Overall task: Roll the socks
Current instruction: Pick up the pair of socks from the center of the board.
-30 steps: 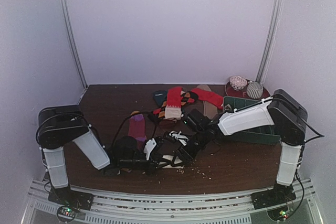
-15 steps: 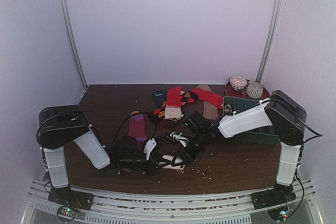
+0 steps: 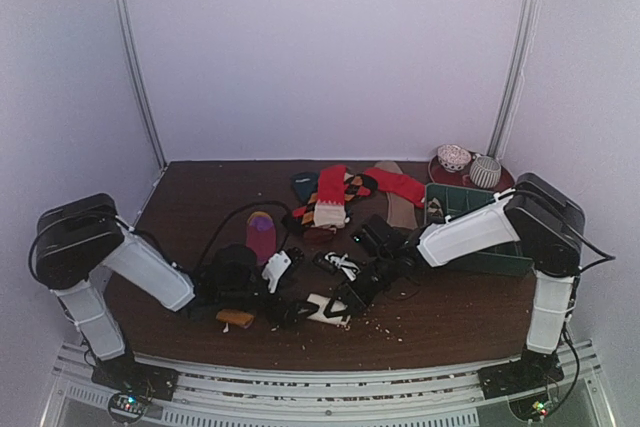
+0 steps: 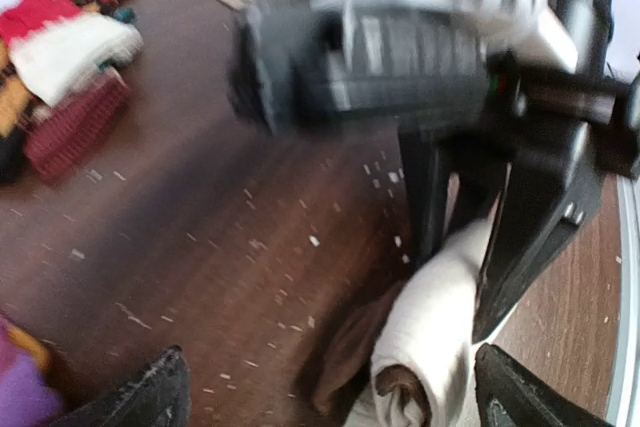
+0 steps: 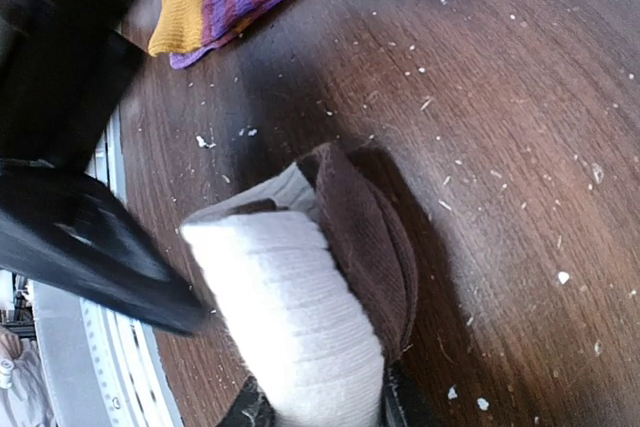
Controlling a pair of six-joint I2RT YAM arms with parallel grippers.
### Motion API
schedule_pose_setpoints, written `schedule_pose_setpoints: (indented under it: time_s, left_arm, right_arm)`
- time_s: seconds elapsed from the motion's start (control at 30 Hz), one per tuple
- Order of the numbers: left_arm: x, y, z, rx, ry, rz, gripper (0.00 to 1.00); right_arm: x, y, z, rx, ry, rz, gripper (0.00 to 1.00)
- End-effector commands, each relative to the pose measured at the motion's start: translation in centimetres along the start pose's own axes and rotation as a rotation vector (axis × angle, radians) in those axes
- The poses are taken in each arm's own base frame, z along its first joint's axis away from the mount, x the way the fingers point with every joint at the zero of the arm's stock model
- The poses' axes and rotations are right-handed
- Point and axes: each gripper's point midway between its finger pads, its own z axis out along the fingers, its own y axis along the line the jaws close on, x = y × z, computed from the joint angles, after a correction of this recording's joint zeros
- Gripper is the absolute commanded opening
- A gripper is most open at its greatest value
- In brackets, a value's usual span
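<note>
status: white-and-brown rolled sock lies on dark brown wooden table, near front edge, centre. right gripper pinches its white end. left gripper, close beside the roll, fingers spread wide, holding nothing.

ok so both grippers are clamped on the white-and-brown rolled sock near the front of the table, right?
Not both. The right gripper is shut on the white-and-brown rolled sock, but the left gripper is open. The left wrist view shows its fingers spread wide, neither one touching the roll.
</note>
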Motion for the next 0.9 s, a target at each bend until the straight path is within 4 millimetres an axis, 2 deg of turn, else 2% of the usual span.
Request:
schedule_pose_setpoints:
  time_s: [0.0,0.17,0.3,0.4,0.5,0.67,0.8,0.87]
  left_arm:
    - [-4.0,1.4,-2.0,-0.107,-0.052,0.07,0.98]
    - [-7.9,2.2,-5.1,-0.201,-0.15,0.09,0.98]
    - [-11.2,3.0,-7.0,-0.263,-0.234,0.091,0.98]
    - [-13.2,4.0,-7.7,-0.324,-0.27,0.078,0.98]
    - [-14.8,4.5,-8.1,-0.353,-0.302,0.077,0.98]
    - [-16.2,4.0,-7.7,-0.322,-0.317,0.103,0.98]
    - [-16.4,3.6,-7.4,-0.299,-0.31,0.11,0.98]
    - [-16.3,3.4,-7.3,-0.286,-0.31,0.112,0.98]
  right_arm:
    - [4.9,-4.5,-0.9,0.208,0.127,0.163,0.0]
    - [0.5,-5.7,-5.4,0.31,-0.029,0.201,0.0]
    - [-3.4,-6.0,-10.5,0.393,-0.183,0.241,0.0]
    - [-6.0,-5.9,-15.0,0.45,-0.305,0.266,0.0]
    - [-6.7,-6.8,-19.0,0.511,-0.39,0.324,0.0]
    - [-5.9,-10.8,-25.6,0.638,-0.518,0.464,0.0]
    - [-5.3,-13.8,-29.8,0.765,-0.583,0.546,0.0]
    - [-5.0,-15.4,-31.3,0.8,-0.602,0.595,0.0]
